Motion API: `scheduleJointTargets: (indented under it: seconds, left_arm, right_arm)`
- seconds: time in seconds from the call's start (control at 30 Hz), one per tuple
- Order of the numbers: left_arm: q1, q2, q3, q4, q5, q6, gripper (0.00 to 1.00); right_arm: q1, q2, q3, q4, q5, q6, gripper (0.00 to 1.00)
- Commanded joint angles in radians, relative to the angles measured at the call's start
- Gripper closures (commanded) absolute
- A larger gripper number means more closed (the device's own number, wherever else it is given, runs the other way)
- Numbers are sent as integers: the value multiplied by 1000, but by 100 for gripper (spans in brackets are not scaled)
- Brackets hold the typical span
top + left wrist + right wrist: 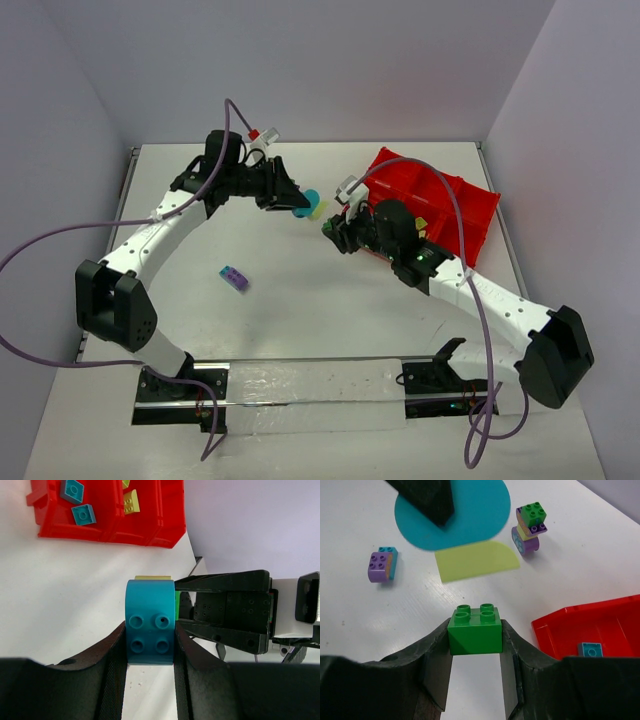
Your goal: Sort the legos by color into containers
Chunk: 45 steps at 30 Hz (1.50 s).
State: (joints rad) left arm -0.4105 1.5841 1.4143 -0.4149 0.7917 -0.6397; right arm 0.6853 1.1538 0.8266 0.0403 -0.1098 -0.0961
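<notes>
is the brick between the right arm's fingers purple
No, the right fingers pinch a green brick with four studs on top.

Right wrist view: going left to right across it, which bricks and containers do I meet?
purple-and-teal clump → green brick in the jaws → multicolour stack → small teal brick in the red tray. Left out: teal rounded brick and yellow-green piece, which overlap the green brick sideways.
</notes>
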Motion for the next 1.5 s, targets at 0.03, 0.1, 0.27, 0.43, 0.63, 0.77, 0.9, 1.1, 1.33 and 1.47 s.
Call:
scheduleJointTargets:
  seconds: [0.03,0.1,0.27,0.43,0.63,0.77,0.9,1.1,1.33,1.47]
  left_arm:
    - [28,-37,21,19,2,39,100]
    - [29,-27,50,-34,-38,66,100]
    - [29,-5,115,-169,-199,141,100]
    - [25,-3,112,-204,-248,180,100]
    - [-15,-6,103,-211,-298,235,100]
    - [-51,-7,102,-196,-360,247,100]
    - [-79,13,123,-184,-403,248,100]
    - [-89,28,151,-171,-437,238,100]
    - [-91,27,146,-189,-477,235,100]
    - [-91,11,121,-177,-498,229,100]
  right_arm:
    - [0,-88,-15,-41,50,19,100]
    - [-4,-102,-6,-82,103,34,100]
    - [-41,-163,7,-174,299,122,100]
    - [-146,-145,83,-292,295,216,100]
    - [-308,-45,222,-391,230,351,100]
    - [-360,54,306,-403,210,412,100]
    - [-388,172,431,-414,255,441,100]
    - [-450,438,667,-447,301,462,100]
    - [-496,668,823,-461,268,498,100]
    - [-514,740,856,-453,253,511,96]
